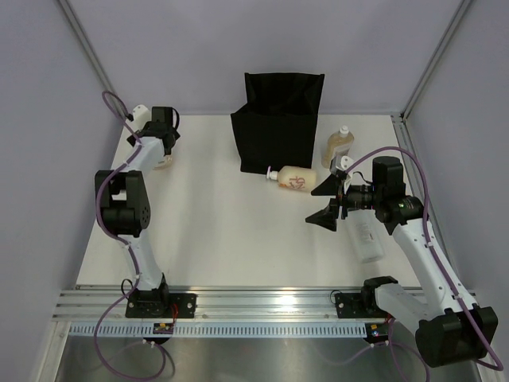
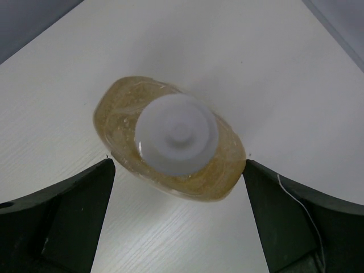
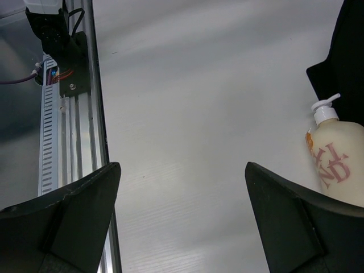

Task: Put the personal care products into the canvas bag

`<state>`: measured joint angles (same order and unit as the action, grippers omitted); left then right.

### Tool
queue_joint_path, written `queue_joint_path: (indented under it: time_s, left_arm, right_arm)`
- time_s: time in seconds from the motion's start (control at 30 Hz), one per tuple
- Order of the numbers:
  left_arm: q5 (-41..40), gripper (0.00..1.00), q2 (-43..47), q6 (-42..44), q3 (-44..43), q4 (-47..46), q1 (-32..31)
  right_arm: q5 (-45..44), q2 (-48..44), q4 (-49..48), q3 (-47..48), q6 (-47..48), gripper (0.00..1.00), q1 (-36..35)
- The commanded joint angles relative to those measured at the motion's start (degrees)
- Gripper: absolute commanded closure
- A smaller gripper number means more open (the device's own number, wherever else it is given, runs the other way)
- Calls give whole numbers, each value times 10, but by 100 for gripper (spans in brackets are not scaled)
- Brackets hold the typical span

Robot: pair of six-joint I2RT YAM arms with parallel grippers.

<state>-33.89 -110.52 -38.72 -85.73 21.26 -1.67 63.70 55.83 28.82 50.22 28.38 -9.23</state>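
The squat amber bottle (image 2: 176, 136) stands far left, well apart from the canvas bag (image 1: 278, 131), between the spread jaws of the left gripper (image 2: 177, 166), which may pinch its rounded body off-centre and tip it; the right gripper (image 1: 328, 201) hangs open, empty.

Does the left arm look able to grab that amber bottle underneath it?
Probably yes: the open left tool hangs right over the amber bottle, one finger either side, nothing between.

Bright even light, soft shadows, sharp
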Motion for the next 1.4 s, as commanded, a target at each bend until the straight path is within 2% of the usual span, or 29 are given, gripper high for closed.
queue_joint_path:
  time_s: [0.0,0.17,0.3,0.4,0.53,0.67,0.73,0.8,0.87,0.9,0.93,1.07,1.17,1.23,1.3,1.37]
  left_arm:
    - [-52,1,-36,-16,-50,-6,1]
    - [-86,1,-75,-20,-106,35,1]
    - [-139,1,-67,-48,-96,79,2]
    - [-150,1,-55,-58,-74,82,3]
    - [-123,2,-26,9,-35,17,3]
    - [-117,6,-29,51,-49,26,5]
    - [-112,12,-26,68,-45,24,8]
    - [-99,13,-9,94,-29,-16,9]
    - [-53,11,12,157,9,-79,10]
    - [-17,3,14,191,21,-96,11]
    - [-9,1,12,195,13,-98,13]
    - [38,1,-16,219,-26,-71,36]
    - [38,1,-29,248,-34,-83,36]
    - [30,2,-41,261,-42,-84,36]
    - [21,7,-51,268,-57,-77,36]
    - [20,20,-61,283,-62,-76,37]
  right_arm:
    - [10,1,2,19,14,1,3]
    - [5,1,0,19,16,0,3]
    - [3,2,2,19,18,1,3]
    - [-2,0,1,18,19,1,3]
    - [-4,0,-2,16,20,1,3]
    - [-10,-4,-5,12,20,1,3]
    - [-15,-5,-8,9,21,0,3]
    - [-16,-7,-9,8,21,1,3]
    - [-17,-8,-10,8,21,1,3]
    - [-17,-7,-10,8,21,1,3]
    - [-17,-8,-10,8,22,0,3]
    - [-14,-7,-8,8,22,0,3]
    - [-15,-6,-7,8,24,0,3]
    - [-16,-6,-5,9,25,0,3]
    - [-16,-5,-5,9,24,0,3]
    - [-16,-2,-5,9,26,0,3]
